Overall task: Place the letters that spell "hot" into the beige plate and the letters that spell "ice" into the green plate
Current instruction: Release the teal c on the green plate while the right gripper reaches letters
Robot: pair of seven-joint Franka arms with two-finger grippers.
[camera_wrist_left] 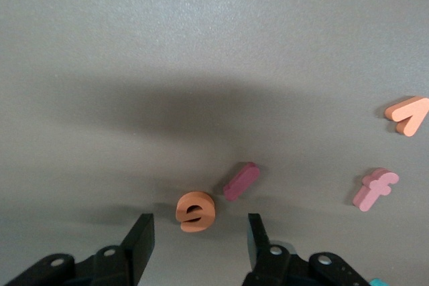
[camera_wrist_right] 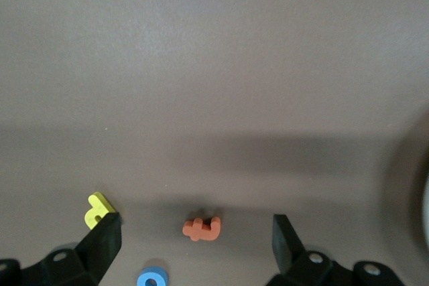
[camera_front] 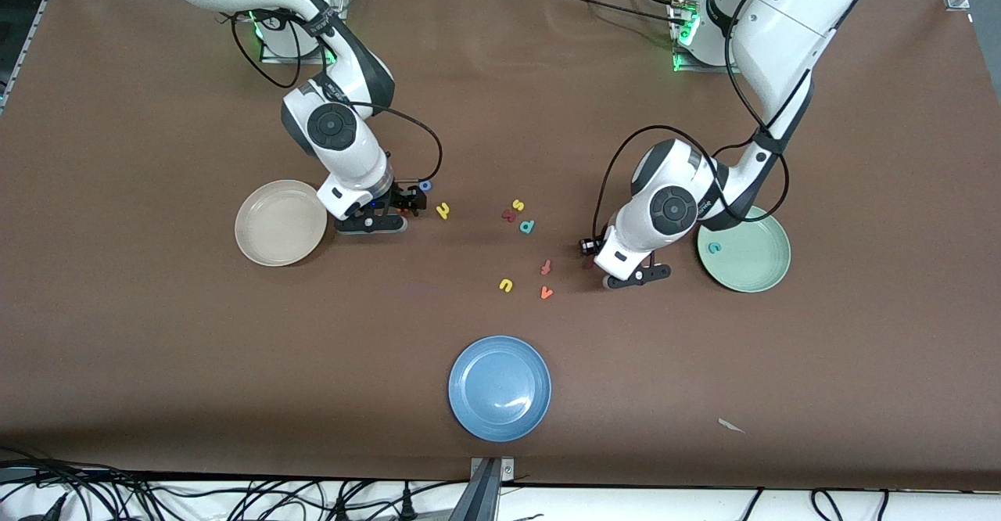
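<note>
- The left pincer (camera_wrist_left: 198, 246) is down at the tabletop (camera_front: 156, 349) near the green plate (camera_front: 762, 274). Its fingers stand partly apart around the orange "e" (camera_wrist_left: 195, 211), not yet touching it. The dark red "i" (camera_wrist_left: 241, 181) lies just beside the "e".
- The right pincer (camera_wrist_right: 194, 242) is low beside the beige plate (camera_front: 262, 247), fingers wide open and holding nothing. The orange "t" (camera_wrist_right: 201, 227) lies between them.
- The teal "c" (camera_front: 713, 248) already sits in the green plate; the beige plate is bare.
- The yellow "h" (camera_front: 443, 210) and blue "o" (camera_front: 425, 186) lie just by the right pincer.
- These foam letters look very light and soft. I judge a gentle squeeze across the flat sides is enough; a hard pinch could flip one out.
- The "e" lies flat, so taking it across its sides seems best.
- The front view hides the "e", "i" and "t" under the wrists. The wrist views show them plainly.
- Only the front view shows both plates and the blue plate (camera_front: 500, 423).
</note>
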